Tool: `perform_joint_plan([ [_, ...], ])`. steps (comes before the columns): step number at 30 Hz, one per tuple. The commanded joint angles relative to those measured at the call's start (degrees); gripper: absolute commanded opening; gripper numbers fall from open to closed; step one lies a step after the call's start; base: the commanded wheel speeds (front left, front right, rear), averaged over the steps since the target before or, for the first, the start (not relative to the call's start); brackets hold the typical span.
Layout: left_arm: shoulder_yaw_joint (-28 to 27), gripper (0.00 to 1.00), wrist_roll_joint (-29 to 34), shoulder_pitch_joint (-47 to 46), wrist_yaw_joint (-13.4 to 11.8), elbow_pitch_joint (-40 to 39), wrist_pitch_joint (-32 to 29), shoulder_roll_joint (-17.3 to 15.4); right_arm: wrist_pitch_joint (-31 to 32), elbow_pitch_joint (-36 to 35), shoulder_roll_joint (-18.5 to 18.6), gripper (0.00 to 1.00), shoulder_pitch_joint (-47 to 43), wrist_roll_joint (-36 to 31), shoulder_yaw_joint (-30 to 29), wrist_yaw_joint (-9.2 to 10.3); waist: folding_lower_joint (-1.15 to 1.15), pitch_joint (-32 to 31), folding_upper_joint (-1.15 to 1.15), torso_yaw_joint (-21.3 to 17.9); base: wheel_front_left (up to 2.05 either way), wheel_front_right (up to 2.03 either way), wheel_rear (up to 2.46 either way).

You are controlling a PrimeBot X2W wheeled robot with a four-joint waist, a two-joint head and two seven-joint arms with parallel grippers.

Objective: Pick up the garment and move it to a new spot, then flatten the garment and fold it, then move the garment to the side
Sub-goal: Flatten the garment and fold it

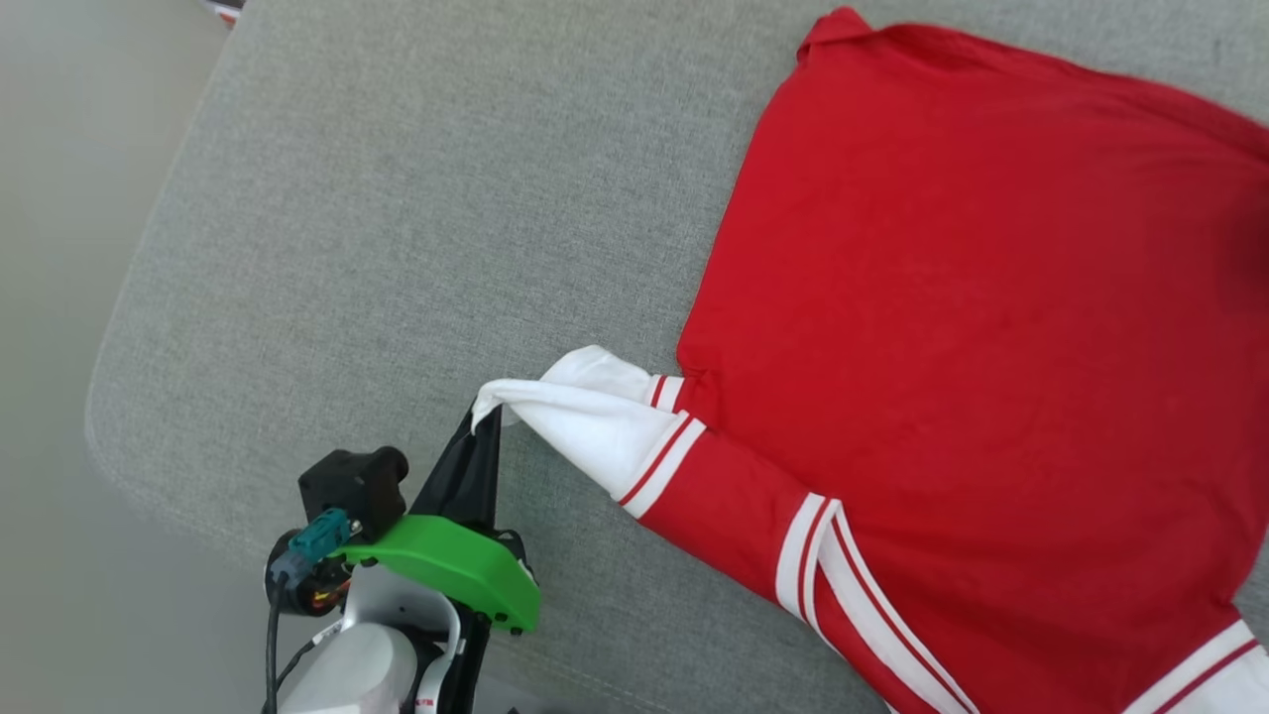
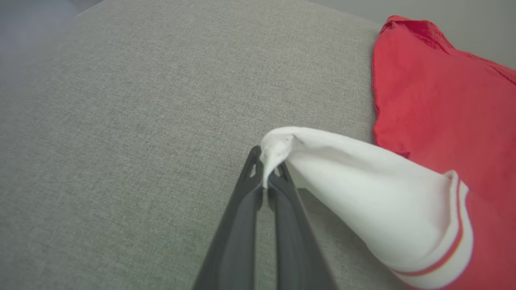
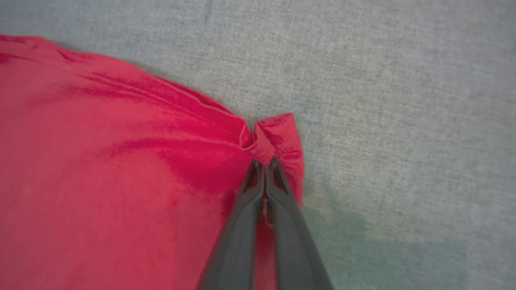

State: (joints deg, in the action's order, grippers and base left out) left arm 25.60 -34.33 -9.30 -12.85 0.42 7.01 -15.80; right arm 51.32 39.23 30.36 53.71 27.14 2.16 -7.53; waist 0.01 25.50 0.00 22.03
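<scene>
The garment is a red jersey with white, red-striped sleeve panels, lying spread over the right half of a grey cushion. My left gripper is shut on the tip of a white sleeve cuff, which is pulled out to the left and lifted off the cushion. In the left wrist view the two dark fingers pinch the bunched white cloth at my left gripper. My right gripper is shut on a puckered red hem corner of the garment.
The grey fabric cushion bears the garment; its rounded left edge drops off to a pale floor. Bare cushion lies left of the garment and above the left gripper.
</scene>
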Motion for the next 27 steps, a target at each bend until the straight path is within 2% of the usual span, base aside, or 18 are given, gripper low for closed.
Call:
perform_joint_plan([
  [1,-0.41,0.00,-0.26,0.50,-0.32,0.07,-0.05,-0.65,-0.71,0.58,0.47,0.00,-2.91,0.70,-0.39,0.04,-0.01,-3.03,0.00,-0.90,0.00,0.00,0.00],
  [8,-1.70,0.00,-1.29,4.14,-1.94,-0.62,-1.44,-2.66,-4.25,-2.87,2.38,0.00,-11.25,2.36,-4.08,0.04,-0.01,-8.79,0.00,-4.56,0.00,0.00,0.00],
  [14,-2.95,0.00,-2.18,6.65,-3.03,-1.11,-2.86,-4.64,-7.04,-8.54,1.25,0.00,-21.71,4.04,-7.98,0.04,-0.01,-12.13,0.00,-9.28,0.00,0.00,0.00],
  [21,-4.47,0.00,-3.42,9.67,-4.45,-1.26,-4.54,-6.62,-9.66,-17.30,-3.07,0.00,-35.77,4.18,-13.34,0.04,-0.01,-15.52,0.00,-15.05,0.00,0.00,0.00],
  [27,-5.48,0.00,-4.39,11.46,-4.95,-0.79,-5.38,-7.93,-9.80,-25.49,-8.68,0.00,-48.08,3.65,-19.11,0.04,-0.01,-17.55,0.00,-18.35,0.00,0.00,0.00],
])
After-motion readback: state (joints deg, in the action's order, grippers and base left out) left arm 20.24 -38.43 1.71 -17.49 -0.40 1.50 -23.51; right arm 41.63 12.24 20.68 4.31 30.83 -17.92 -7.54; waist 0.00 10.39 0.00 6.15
